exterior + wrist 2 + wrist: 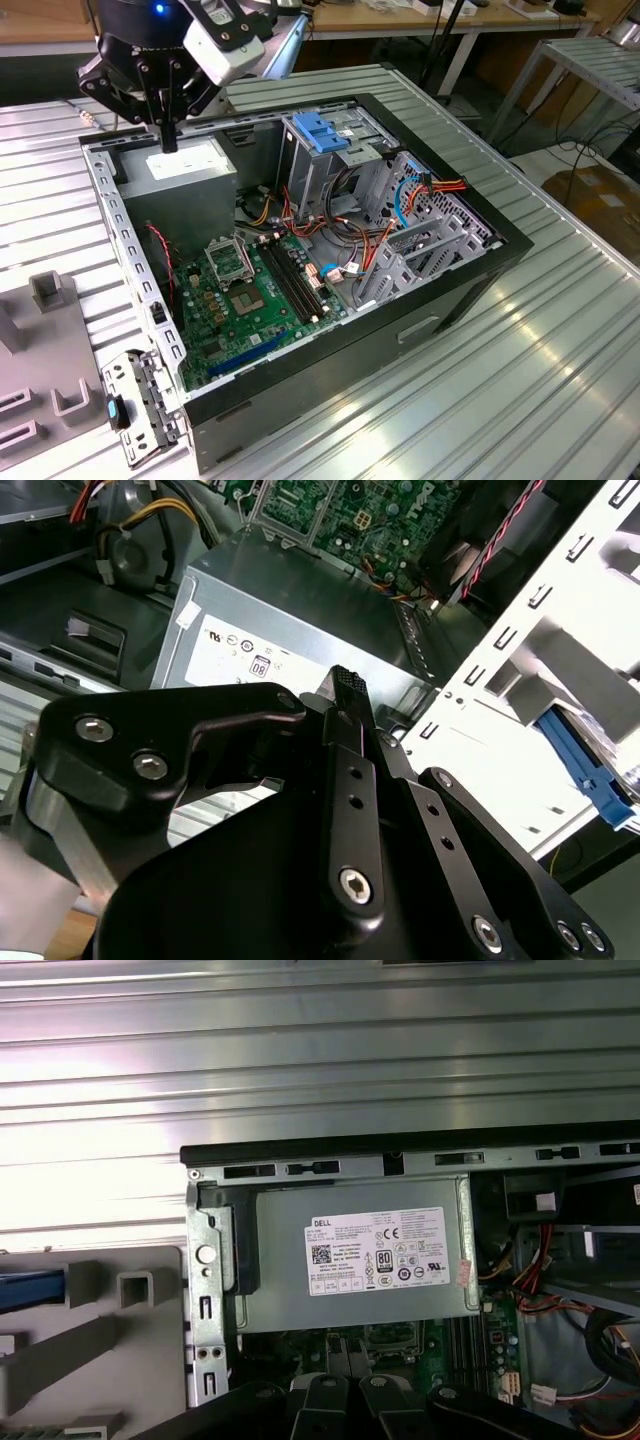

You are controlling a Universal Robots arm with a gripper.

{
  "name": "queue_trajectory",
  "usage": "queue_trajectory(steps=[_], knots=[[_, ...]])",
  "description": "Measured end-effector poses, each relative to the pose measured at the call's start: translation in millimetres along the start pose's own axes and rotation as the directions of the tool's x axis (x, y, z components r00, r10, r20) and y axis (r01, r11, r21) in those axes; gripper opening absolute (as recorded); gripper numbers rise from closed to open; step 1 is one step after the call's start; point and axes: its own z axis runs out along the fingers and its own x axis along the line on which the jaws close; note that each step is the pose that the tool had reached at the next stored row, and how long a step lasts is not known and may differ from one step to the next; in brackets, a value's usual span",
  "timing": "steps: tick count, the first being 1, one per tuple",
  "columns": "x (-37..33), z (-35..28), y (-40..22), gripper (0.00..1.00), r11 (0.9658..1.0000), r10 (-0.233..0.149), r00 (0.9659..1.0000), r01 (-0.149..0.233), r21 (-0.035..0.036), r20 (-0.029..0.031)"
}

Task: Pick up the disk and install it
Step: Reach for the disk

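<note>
First wrist view: disk lies on a grey fixture beside the case, apart from the clenched, empty tool.

A shiny metal table has long grooves. Behind it stands a wooden desk. Wires lie on the dark floor.

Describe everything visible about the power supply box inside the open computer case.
The power supply is a boxy grey sheet-metal unit lying flat, with a white printed label on its upward face. It sits in a corner of the open case, tight against the case's walls, with the motherboard next to it. Yellow and red wires lie by its inner side. The gripper hangs above it, and nothing visibly rests on it.
</note>
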Motion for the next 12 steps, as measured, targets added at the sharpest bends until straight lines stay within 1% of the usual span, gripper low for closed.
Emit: queue_trajectory(steps=[12], knots=[[4.2,-0.1,-0.3,0.11,1.0,0.0,1.0,0.0,0.0,-0.0001]])
